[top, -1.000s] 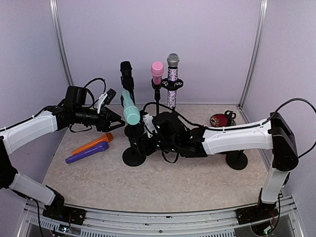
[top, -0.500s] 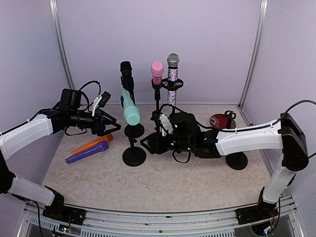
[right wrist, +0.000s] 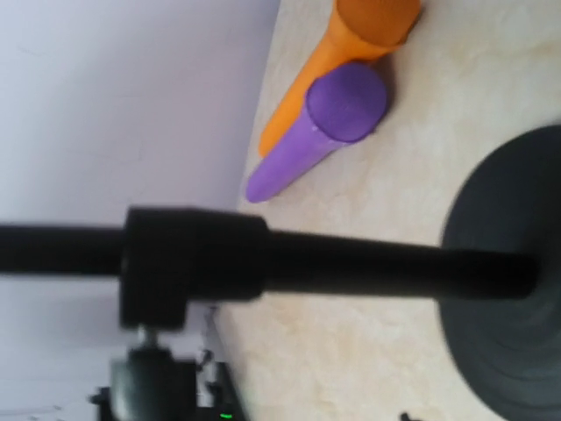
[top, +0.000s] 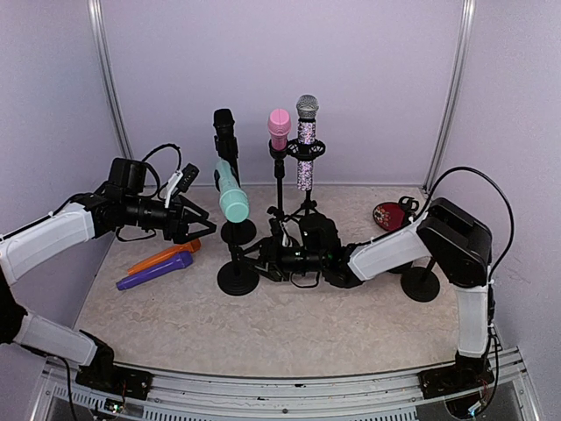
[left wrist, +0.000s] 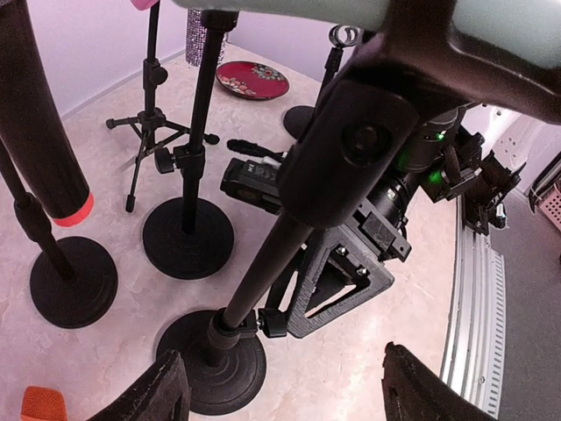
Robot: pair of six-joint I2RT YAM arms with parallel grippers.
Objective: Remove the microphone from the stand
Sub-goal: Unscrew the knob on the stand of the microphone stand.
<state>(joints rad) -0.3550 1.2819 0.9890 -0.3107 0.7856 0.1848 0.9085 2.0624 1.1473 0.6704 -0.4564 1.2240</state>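
Observation:
A teal microphone sits tilted in the clip of a black stand whose round base rests on the table. My left gripper is open and empty, just left of the microphone, apart from it. In the left wrist view its fingertips frame the stand base, with the teal body overhead. My right gripper is low at the stand's pole. One of its fingers lies beside the pole. The pole crosses the right wrist view very close, and my own fingers are out of frame there.
Behind stand a black microphone, a pink one and a glittery one on their stands. Orange and purple microphones lie on the table at left. A red plate and a bare stand base are at right.
My right arm has folded at the elbow and its gripper has moved lower at the stand's pole. My left gripper has hardly moved.

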